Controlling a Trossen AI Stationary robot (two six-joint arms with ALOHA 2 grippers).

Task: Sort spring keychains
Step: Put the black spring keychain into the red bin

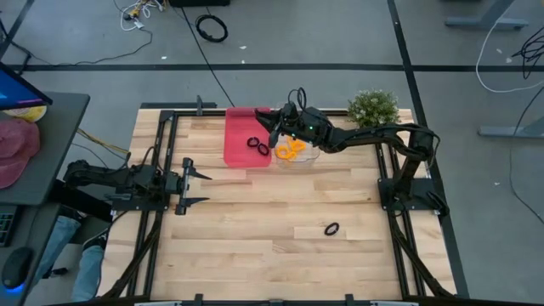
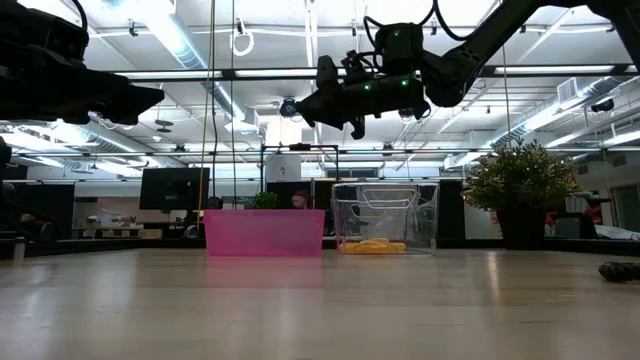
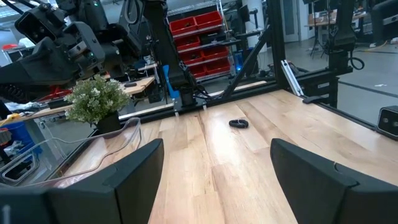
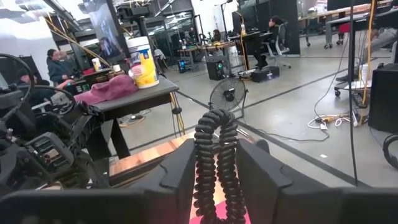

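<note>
R gripper is hovering above the pink bin at the table's far edge, a black spring keychain sitting between its part-spread fingers. Likely light, springy, slippery; pinch across the coil. Count: 2 black in pink bin, orange cluster in clear bin, uncountable; 1 black near table's front-right. L gripper is waiting at left edge, fingers apart.

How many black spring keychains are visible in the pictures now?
4: two black keychains lie in the pink tray, one lies alone on the table, and one sits between the right gripper fingers. More may be hidden.
</note>
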